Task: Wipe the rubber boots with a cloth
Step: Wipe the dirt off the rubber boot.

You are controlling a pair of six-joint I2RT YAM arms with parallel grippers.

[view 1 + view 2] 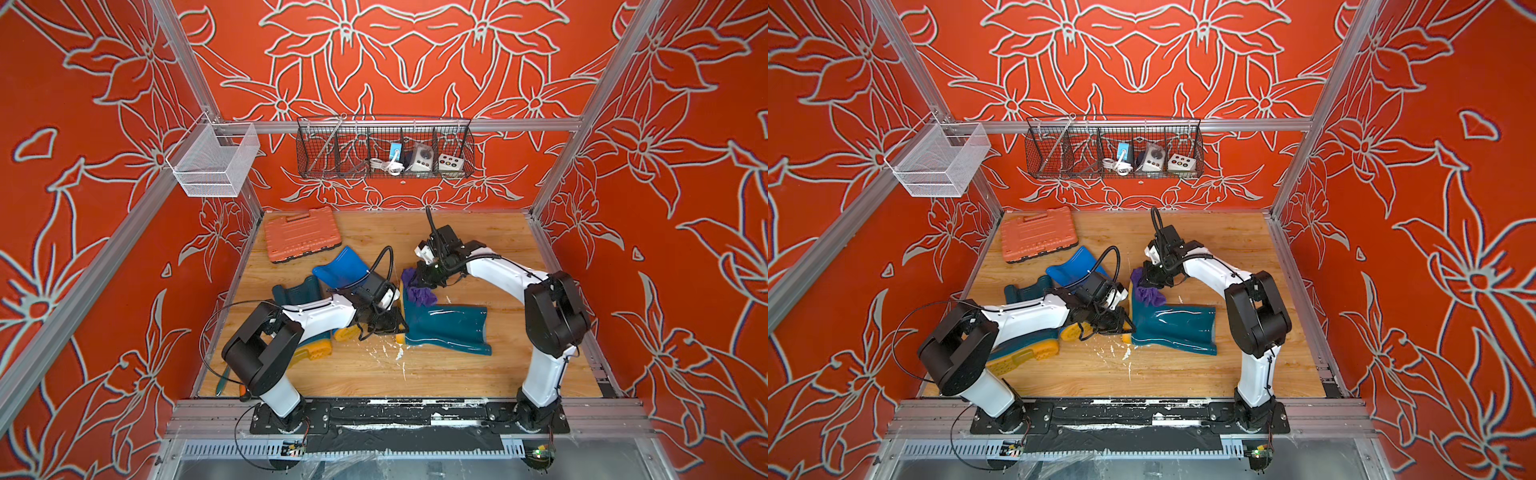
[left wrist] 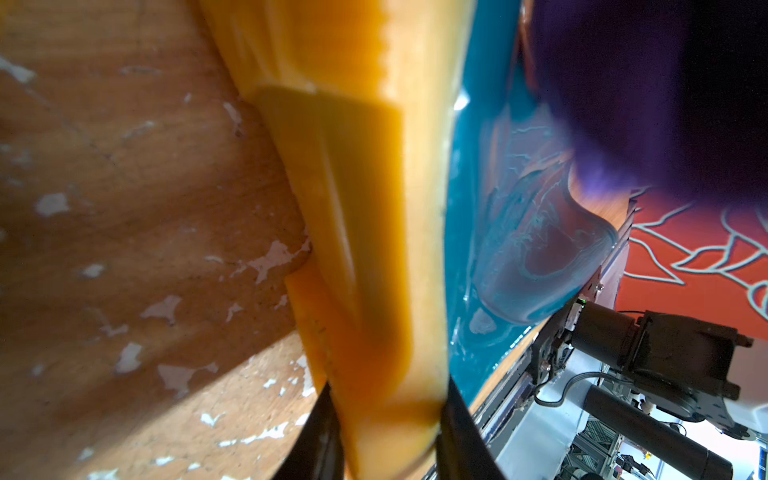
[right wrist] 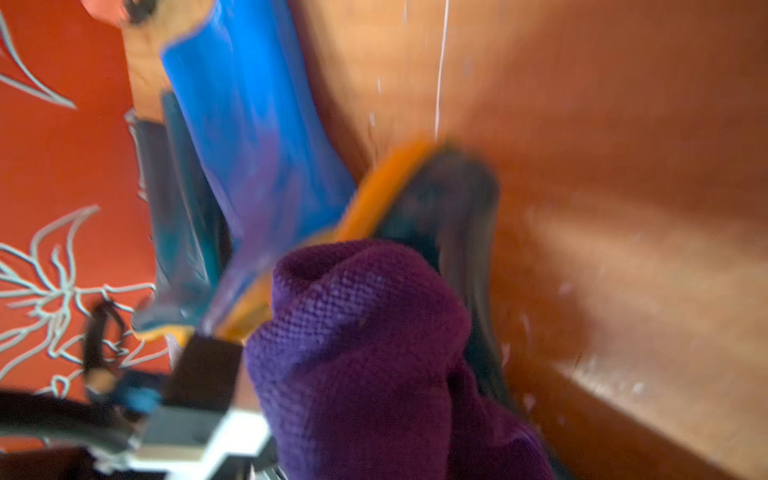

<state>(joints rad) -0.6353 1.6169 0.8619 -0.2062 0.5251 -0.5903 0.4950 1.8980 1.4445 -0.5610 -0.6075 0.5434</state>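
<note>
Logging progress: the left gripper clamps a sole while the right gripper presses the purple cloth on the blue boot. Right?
Not the blue boot: both top views show the cloth on the teal boot whose sole the left gripper clamps. The right gripper does hold the cloth.

Place: a robot test cell in a lab, built as a rig rather than a lived-in room.
Enclosure: aluminium frame rails (image 1: pixel 519 124) box in a wooden table (image 1: pixel 478 374), with printed red floral panels (image 1: pixel 415 62) as walls on three sides.
Machines: a left arm (image 1: pixel 316 311) and a right arm (image 1: pixel 498 270) stand on black base plates (image 1: pixel 320 415) at the table's front edge — cables loop from both.
Electronics: a slotted cable duct (image 1: pixel 232 449) and a small circuit board (image 1: pixel 540 451) with a lit green light.
Storage: a black wire basket (image 1: pixel 324 166) on the back rail holds a button box (image 1: pixel 451 162) and a coiled white cable (image 1: pixel 388 166); a white mesh basket (image 1: pixel 212 162) hangs at the side.
Props: rubber boots (image 1: pixel 444 328), a purple cloth (image 1: pixel 419 291) and an orange tool case (image 1: pixel 301 235) lie on the table.
</note>
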